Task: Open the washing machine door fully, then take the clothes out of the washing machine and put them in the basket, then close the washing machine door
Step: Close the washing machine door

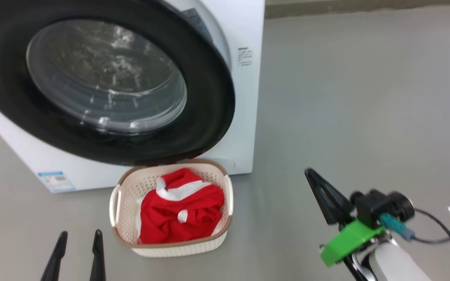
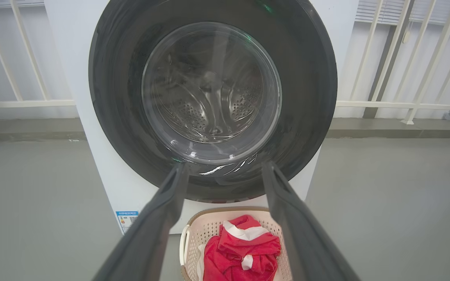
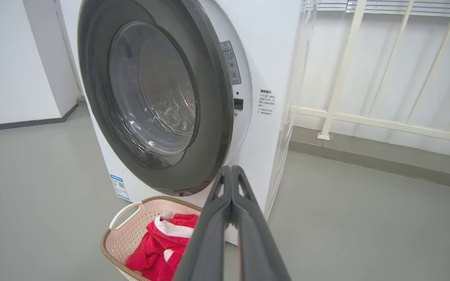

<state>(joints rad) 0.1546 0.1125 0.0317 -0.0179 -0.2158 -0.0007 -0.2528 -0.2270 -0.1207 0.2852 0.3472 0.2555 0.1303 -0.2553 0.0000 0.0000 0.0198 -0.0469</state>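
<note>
The white boxy front-loading washing machine (image 1: 244, 97) stands on a smooth grey floor (image 1: 346, 97), with a small blue label (image 1: 56, 181) low on its flat front. Its large round washing machine door (image 1: 104, 82) has a broad glossy black rim around a bulging clear glass bowl. Through the glass, in the left wrist view, the perforated steel drum shows with its ribbed, dimpled wall. In the right wrist view the rim's edge nearest that camera stands slightly off the white front, leaving a narrow gap where a dark latch slot and a printed sticker show. Just in front of the machine, below the door, sits the small cream-white perforated plastic basket (image 1: 131, 187), a rounded rectangle with a brown woven-look rim and looped white side handles. The bright red soft clothes (image 1: 182, 214) lie crumpled inside it, with white trim folded across the top. The left pincer (image 1: 81, 232) hangs low beside the basket, its two long dark tapered fingers apart and holding nothing. The right pincer (image 1: 310, 172) is out over bare floor, well apart from the basket, its fingers pressed together with nothing between them. A bright green plastic bracket (image 1: 346, 238) and a thin black cable (image 1: 440, 230) sit at its wrist. A white metal railing (image 3: 365, 117) runs behind the machine.
</note>
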